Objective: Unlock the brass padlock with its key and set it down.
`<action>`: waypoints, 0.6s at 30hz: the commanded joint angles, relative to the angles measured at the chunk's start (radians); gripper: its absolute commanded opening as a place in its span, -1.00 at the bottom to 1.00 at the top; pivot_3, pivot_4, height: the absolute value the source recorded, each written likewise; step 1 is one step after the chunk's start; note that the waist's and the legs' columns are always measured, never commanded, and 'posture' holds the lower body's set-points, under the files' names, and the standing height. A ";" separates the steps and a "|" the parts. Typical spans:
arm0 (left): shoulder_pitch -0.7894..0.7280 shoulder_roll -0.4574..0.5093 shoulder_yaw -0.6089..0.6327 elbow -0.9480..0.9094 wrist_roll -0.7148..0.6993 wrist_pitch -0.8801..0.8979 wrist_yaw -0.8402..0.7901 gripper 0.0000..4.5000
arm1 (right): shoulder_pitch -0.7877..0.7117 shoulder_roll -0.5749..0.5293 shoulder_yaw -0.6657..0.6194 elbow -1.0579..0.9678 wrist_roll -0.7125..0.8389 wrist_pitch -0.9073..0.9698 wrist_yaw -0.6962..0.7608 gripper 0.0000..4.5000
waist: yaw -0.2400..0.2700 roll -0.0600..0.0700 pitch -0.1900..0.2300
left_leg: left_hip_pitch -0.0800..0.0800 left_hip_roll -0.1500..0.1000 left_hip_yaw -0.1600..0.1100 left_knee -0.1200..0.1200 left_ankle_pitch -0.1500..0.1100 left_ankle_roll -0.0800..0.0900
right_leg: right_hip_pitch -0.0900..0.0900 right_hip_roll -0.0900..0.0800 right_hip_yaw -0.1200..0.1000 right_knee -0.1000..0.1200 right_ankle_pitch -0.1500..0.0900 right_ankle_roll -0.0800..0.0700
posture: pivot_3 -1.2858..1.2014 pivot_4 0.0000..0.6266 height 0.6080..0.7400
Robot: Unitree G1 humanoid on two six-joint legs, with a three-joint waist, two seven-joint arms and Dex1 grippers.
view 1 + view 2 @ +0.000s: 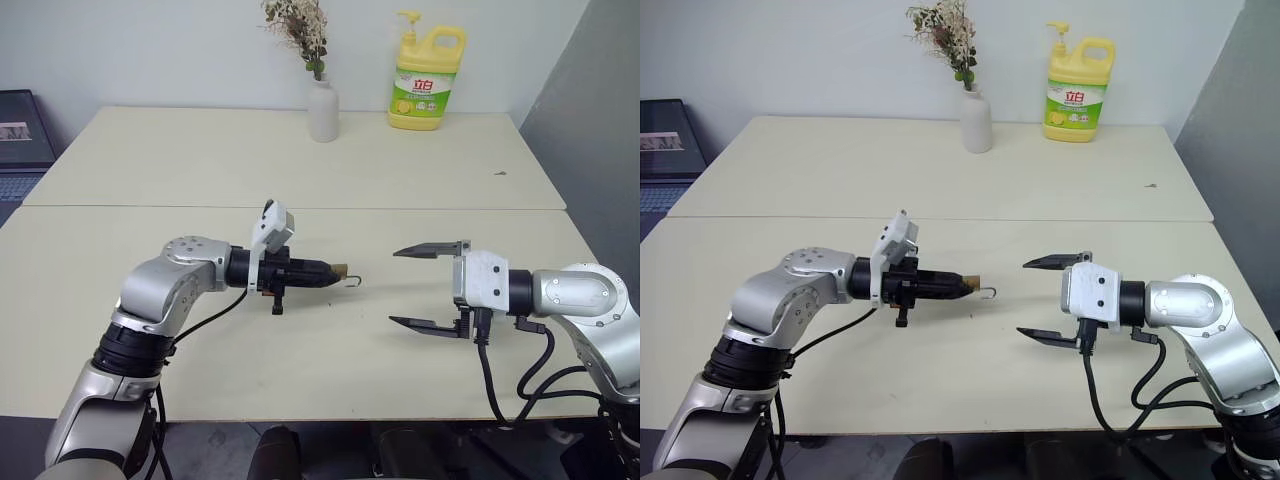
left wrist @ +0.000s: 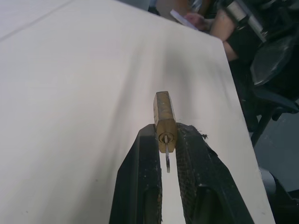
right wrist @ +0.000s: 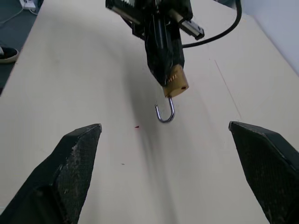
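My left gripper (image 1: 325, 272) is shut on the brass padlock (image 1: 341, 270) and holds it a little above the table, pointing toward the right arm. The padlock's silver shackle (image 3: 164, 112) hangs open like a hook from the body's free end. In the left wrist view the padlock body (image 2: 164, 114) sits between the fingertips. A thin silver strip, apparently the key (image 2: 167, 161), sticks out of its keyhole. My right gripper (image 1: 393, 287) stands wide open and holds nothing. It faces the padlock from a short gap away at about the same height.
The pale table (image 1: 300, 170) has a seam across its middle. A white vase of dried flowers (image 1: 322, 108) and a yellow detergent bottle (image 1: 427, 78) stand at the back. A laptop (image 1: 20, 140) sits beyond the left edge. A person's arm (image 2: 219, 23) shows past the table's edge.
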 commanded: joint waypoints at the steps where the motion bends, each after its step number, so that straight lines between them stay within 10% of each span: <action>1: -0.001 -0.028 -0.034 0.025 0.046 -0.004 0.033 -0.94 | 0.021 -0.035 0.013 -0.043 0.000 0.011 0.024 1.00 | 0.002 0.000 0.000 | 0.000 0.000 0.000 0.000 0.000 0.000 | 0.000 0.000 0.000 0.000 0.000 0.000 | 0.03 -0.52 1.00; 18: 0.001 -0.110 -0.071 0.165 0.154 -0.024 0.088 -0.94 | 0.001 -0.020 0.113 0.033 -0.129 -0.056 0.008 1.00 | 0.001 0.000 0.000 | 0.000 -0.001 -0.001 0.000 0.000 0.000 | 0.000 0.000 0.000 0.000 0.000 0.000 | 0.03 -0.52 1.00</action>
